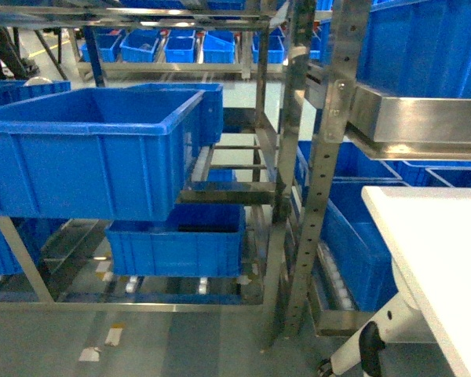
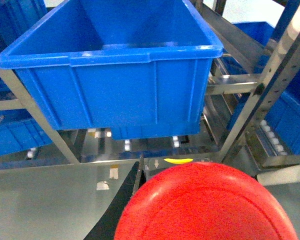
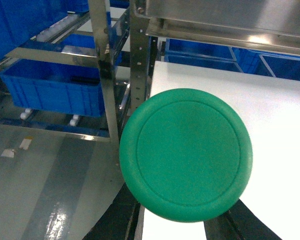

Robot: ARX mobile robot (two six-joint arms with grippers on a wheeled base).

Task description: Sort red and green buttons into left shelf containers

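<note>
Both buttons in hand, neither binned yet.

The left end effector (image 2: 190,220) is gripping the red button (image 2: 205,202), cap filling its wrist view; the upper blue bin (image 2: 115,95) is sitting ahead of and above it, interior showing no button. The right end effector (image 3: 185,225) is gripping the green button (image 3: 186,155) over the white bench (image 3: 270,115) edge, shelf frame (image 3: 106,65) ahead-left. Judged: both drops are remaining; neither arm is showing in the head view.
</note>
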